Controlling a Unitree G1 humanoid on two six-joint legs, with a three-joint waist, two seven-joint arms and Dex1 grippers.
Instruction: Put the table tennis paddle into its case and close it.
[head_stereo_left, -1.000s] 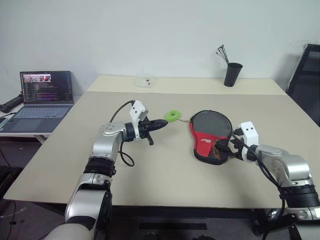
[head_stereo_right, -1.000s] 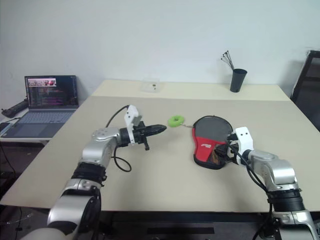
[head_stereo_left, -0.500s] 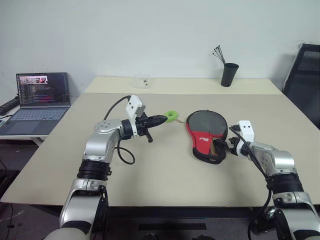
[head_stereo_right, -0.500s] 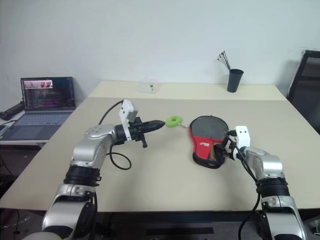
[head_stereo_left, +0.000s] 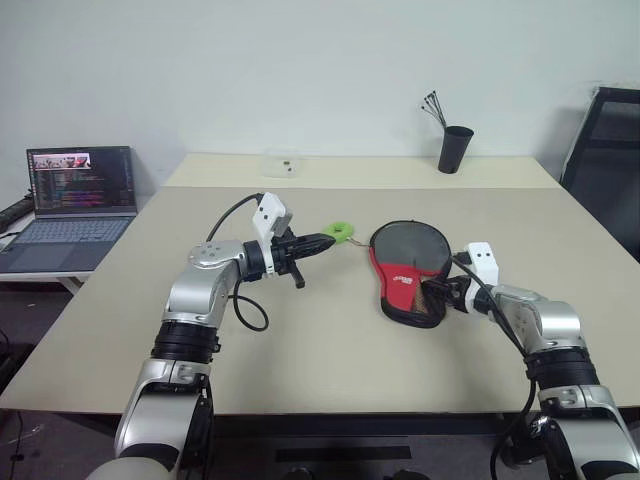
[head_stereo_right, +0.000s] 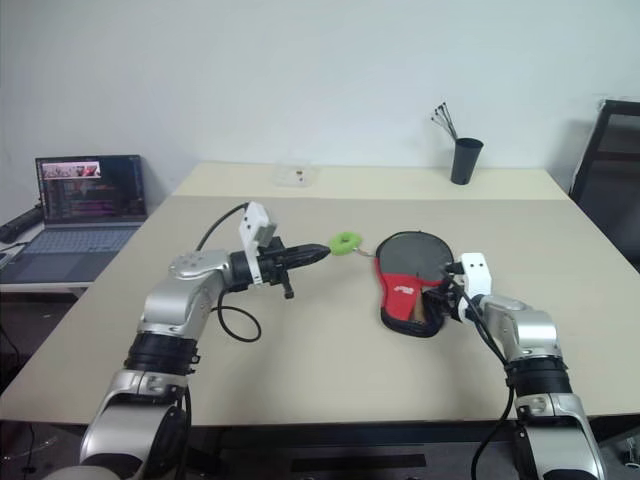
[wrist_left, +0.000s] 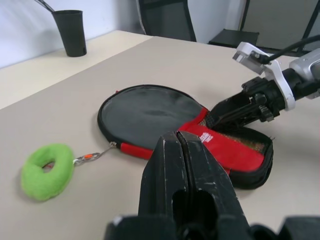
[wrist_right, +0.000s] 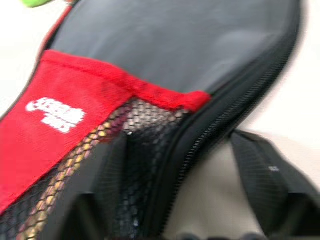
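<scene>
The case (head_stereo_left: 405, 265) lies flat mid-table, black fabric with a red printed panel and a mesh end. A short chain links it to a green ring tag (head_stereo_left: 342, 232). A light brown shape shows through the mesh (wrist_left: 240, 140); the rest of the table tennis paddle is hidden. My left gripper (head_stereo_left: 328, 241) is shut and empty, held level well above the table, its tip close to the green tag. My right gripper (head_stereo_left: 432, 293) is at the case's mesh end, open. One finger rests over the mesh (wrist_right: 115, 185) and the other lies outside the zip edge (wrist_right: 265, 170).
The beige table (head_stereo_left: 330, 350) reaches back to a second table, which holds a black cup with sticks (head_stereo_left: 455, 148) and a small clear box (head_stereo_left: 282, 161). An open laptop (head_stereo_left: 75, 195) sits on a side desk at the left. A black chair (head_stereo_left: 605, 140) stands at the right.
My right gripper has edged in onto the case's mesh end and its fingers have come closer together. The left arm has stayed put. The whole view has shifted slightly.
</scene>
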